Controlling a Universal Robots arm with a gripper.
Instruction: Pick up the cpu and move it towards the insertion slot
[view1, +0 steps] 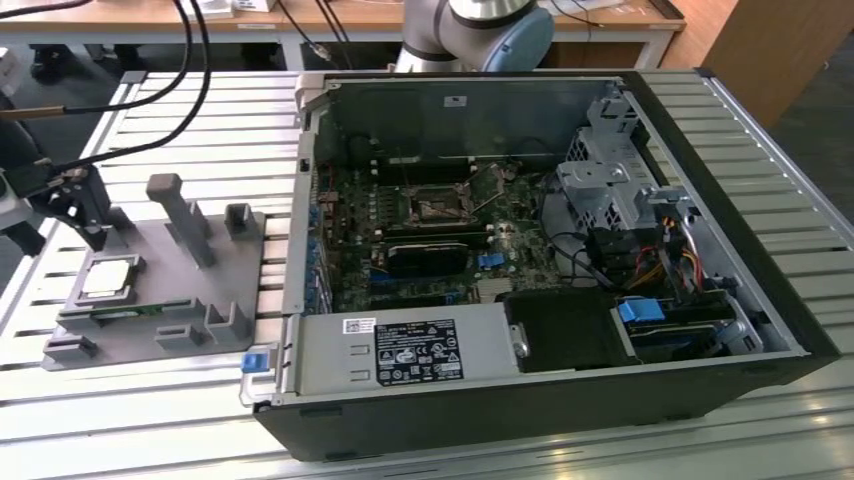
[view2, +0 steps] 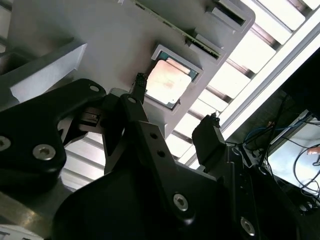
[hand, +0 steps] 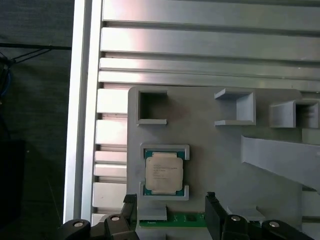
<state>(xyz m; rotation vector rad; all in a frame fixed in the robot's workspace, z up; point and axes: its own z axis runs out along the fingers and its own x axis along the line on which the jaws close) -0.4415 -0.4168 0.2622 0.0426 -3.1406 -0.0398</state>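
The small square silvery cpu (hand: 163, 172) lies flat in a shallow recess of the grey plastic fixture (hand: 220, 150). The fixture rests on the slatted aluminium table (view1: 160, 420) at the exterior view's left. The black two-finger gripper (hand: 170, 212) hovers near the chip, released, its fingers (hand: 212, 210) spread wide and touching nothing. The square silver-framed insertion slot (view1: 438, 207) sits well apart, inside the open black computer case (view1: 534, 420) at the exterior view's right.
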